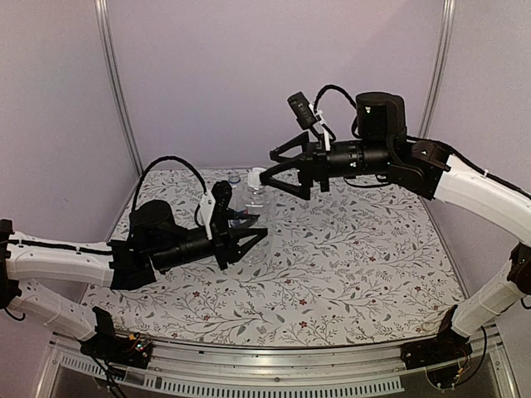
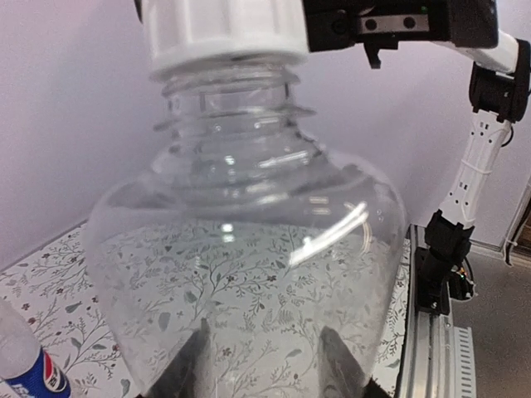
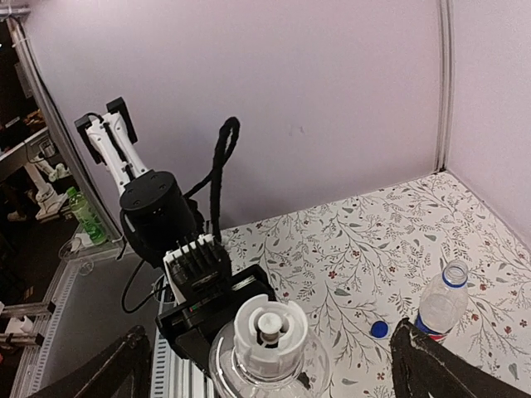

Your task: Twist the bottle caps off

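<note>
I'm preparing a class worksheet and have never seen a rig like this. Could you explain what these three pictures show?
Two white-and-black robot arms are bolted at the near edge of a table covered in flowered cloth. One picture looks down from above and behind; the other two come from a camera on each wrist. The left tool grips a short clear plastic bottle by its body. The right tool is open, its fingers either side of that bottle's pale ribbed screw cap, not touching. On the table stands another clear plastic bottle with a Pepsi label, uncapped; a small blue plastic cap lies beside it.
</note>
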